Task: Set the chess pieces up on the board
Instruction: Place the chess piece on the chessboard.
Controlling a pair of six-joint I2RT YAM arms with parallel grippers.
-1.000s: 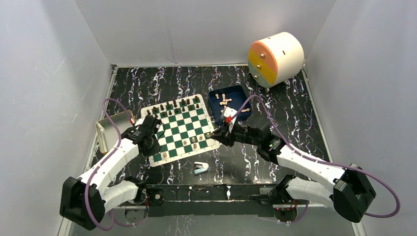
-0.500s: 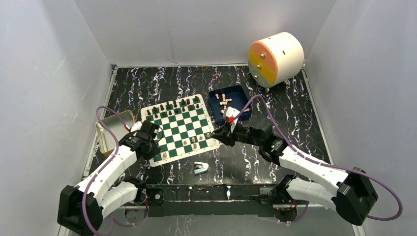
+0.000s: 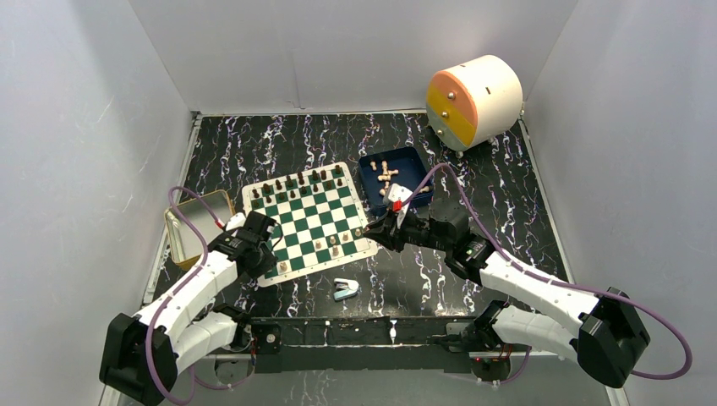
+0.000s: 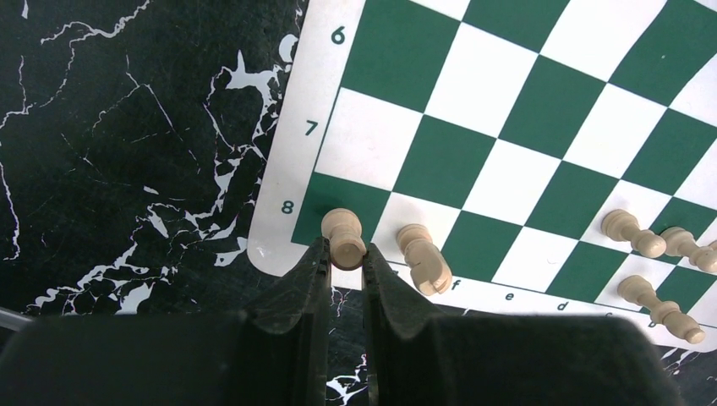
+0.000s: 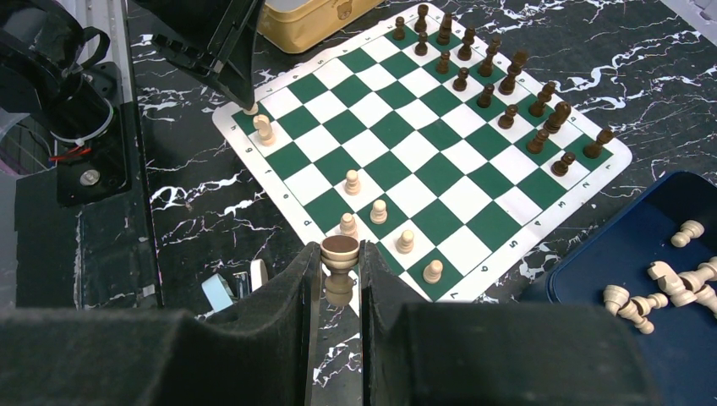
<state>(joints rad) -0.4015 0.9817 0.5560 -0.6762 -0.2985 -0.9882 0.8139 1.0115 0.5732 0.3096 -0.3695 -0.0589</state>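
Left gripper (image 4: 345, 258) is pinched shut on a small light piece (image 4: 344, 235), at the 8 o'clock corner of the board (image 4: 507, 169) as the top view has it. My read: that's a back-row corner square on the light side, so this is mid-placement. Can't tell if the base is down on the square yet. A second light piece (image 4: 425, 258) sits one square along, at 3 o'clock of the held one in the left wrist view, close to the fingers but apart.

The board sits mid-table, skewed. Dark pieces (image 3: 300, 180) line the two rows at its 12 o'clock edge. The 6 o'clock side is only part filled, with a handful of light pieces (image 5: 379, 211) near that edge.

Right gripper (image 5: 339, 271) is clamped on a flat-topped light piece (image 5: 340, 248), held upright just off the board's edge at about 4 o'clock. Probably fetched from the blue tray (image 3: 412, 169) at the board's 2 o'clock, where loose light pieces (image 3: 386, 175) lie. I'd guess it's lining up for a near-row square.

Views:
- **Top:** whole layout, but both held pieces are hidden or too small to see.
- **Left wrist:** shows the pinch and the exact square, no dark rows, no tray.
- **Right wrist:** shows its own grip, plus the left gripper's tips over the corner from the side.
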